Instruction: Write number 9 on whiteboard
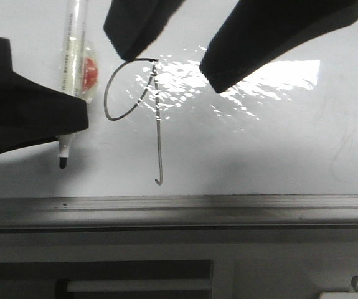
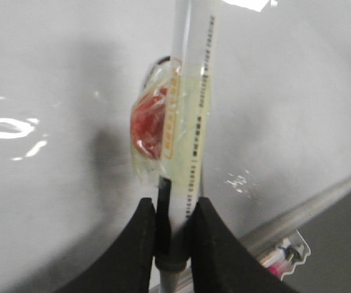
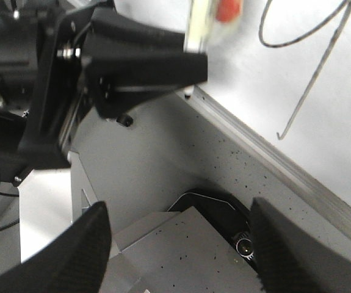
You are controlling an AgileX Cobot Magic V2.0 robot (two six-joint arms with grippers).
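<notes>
At far left, the left hand (image 1: 73,121) pinches a marker (image 1: 73,68), its dark tip pointing down just off the whiteboard (image 1: 278,156). Right of it, the 9 (image 1: 157,124) stands drawn mid-board above the grey ledge (image 1: 228,205). The right hand (image 3: 178,244) hangs spread, gripping nothing.
</notes>
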